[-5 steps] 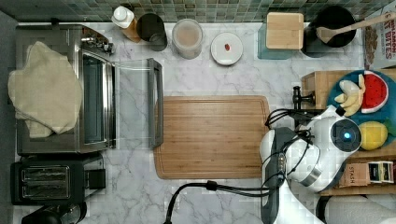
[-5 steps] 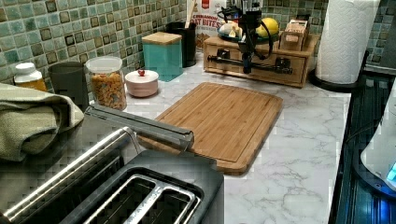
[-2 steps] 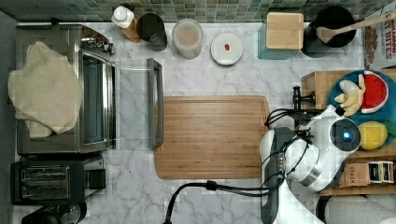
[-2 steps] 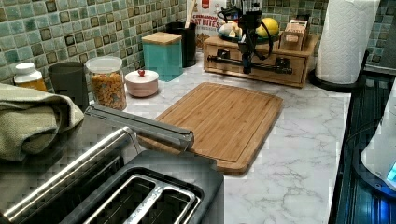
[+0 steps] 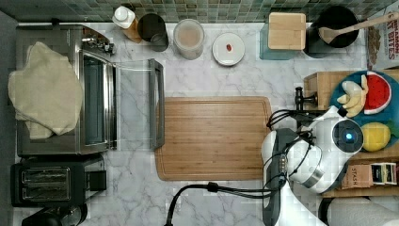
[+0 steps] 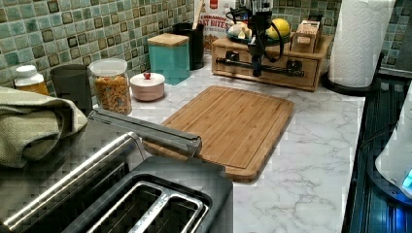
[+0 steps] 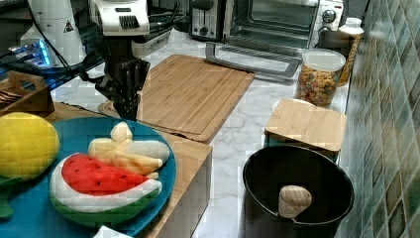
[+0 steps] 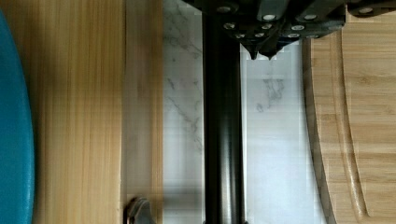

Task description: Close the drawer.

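Observation:
The drawer [image 6: 266, 74] sits in the light-wood box under the blue plate, its front carrying a long black handle bar [image 8: 222, 140]. In the wrist view a narrow wooden strip of the drawer front [image 8: 142, 116] lies between the box top and the bar. My gripper [image 8: 262, 55] hangs straight down in front of the drawer, fingertips shut together right beside the bar on the cutting-board side, with nothing held. It also appears in the left view [image 6: 256, 70] and the right view [image 7: 130, 111]. In the top view, the bar's end [image 5: 299, 96] pokes out past my arm.
A bamboo cutting board [image 5: 214, 139] lies just behind the gripper. A blue plate of toy fruit [image 5: 364, 101] tops the box. A paper towel roll [image 6: 359, 43] stands beside it. The toaster oven [image 5: 94, 103] door hangs open at the top view's left.

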{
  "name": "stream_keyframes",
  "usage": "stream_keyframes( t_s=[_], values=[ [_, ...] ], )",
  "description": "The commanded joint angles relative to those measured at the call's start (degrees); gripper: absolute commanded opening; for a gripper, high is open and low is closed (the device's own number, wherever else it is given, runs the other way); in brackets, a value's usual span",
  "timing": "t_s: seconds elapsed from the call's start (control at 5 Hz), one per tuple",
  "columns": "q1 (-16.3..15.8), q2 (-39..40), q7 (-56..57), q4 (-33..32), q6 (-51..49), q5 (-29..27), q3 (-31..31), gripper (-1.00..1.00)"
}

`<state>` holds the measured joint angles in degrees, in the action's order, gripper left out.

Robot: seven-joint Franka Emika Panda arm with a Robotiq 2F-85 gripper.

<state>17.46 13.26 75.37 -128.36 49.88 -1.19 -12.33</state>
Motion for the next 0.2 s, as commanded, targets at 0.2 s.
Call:
stream_keyframes(
  t_s=[0.2],
  values=[
    [5.31, -1.23, -0.59, 8.43, 3.67, 1.36, -6.21, -1.00]
  ],
)
